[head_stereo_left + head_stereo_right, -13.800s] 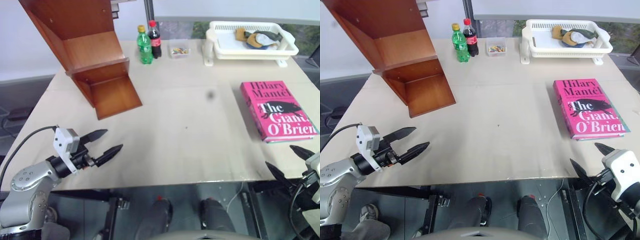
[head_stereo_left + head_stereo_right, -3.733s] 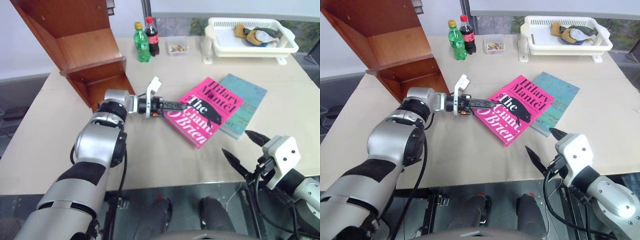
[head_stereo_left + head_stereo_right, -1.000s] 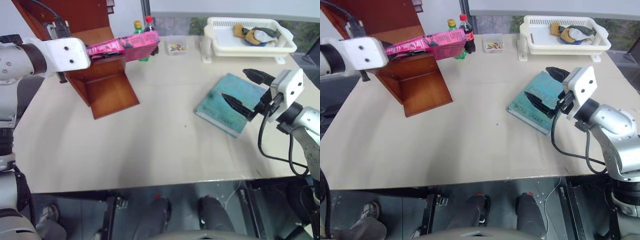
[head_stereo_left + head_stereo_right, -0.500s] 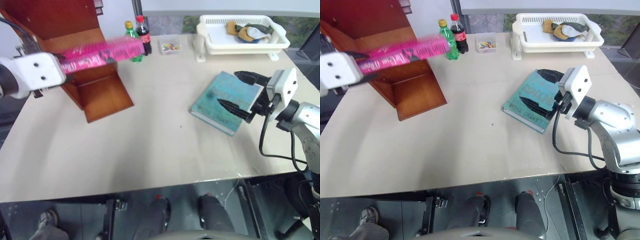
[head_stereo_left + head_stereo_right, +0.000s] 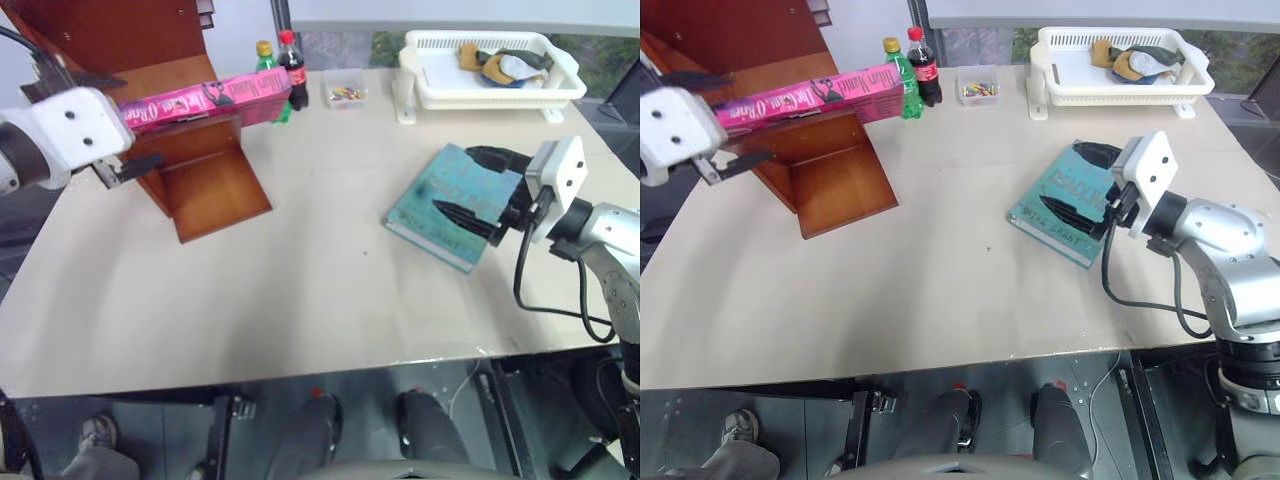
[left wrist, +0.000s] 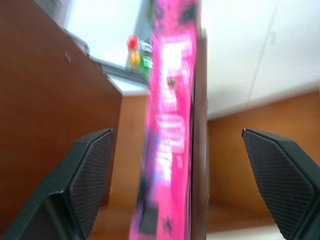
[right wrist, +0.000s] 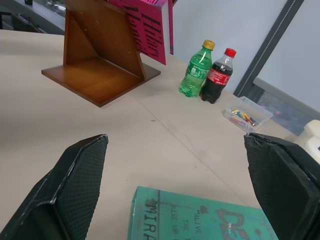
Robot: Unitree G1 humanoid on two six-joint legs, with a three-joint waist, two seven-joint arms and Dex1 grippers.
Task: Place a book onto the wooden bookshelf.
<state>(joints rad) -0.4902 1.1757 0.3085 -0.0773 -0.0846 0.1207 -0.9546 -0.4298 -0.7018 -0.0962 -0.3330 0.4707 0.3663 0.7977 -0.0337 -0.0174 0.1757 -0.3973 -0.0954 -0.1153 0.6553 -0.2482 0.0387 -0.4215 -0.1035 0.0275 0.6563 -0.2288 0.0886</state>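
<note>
Pink book stands spine up on bookshelf ledge just ahead of wide-open left claw (released, prob. so it rests unaided); right claw, also wide, hovers over teal book.

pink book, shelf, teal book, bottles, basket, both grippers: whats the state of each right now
pink book: standing spine up on a shelf, one end jutting out past its edge
bookshelf: upright on the table
teal book: closed, flat on the table
two bottles: upright, capped
white basket: on the table, holding a few items
left gripper: open, fingers apart from the pink book
right gripper: open over the teal book
</note>
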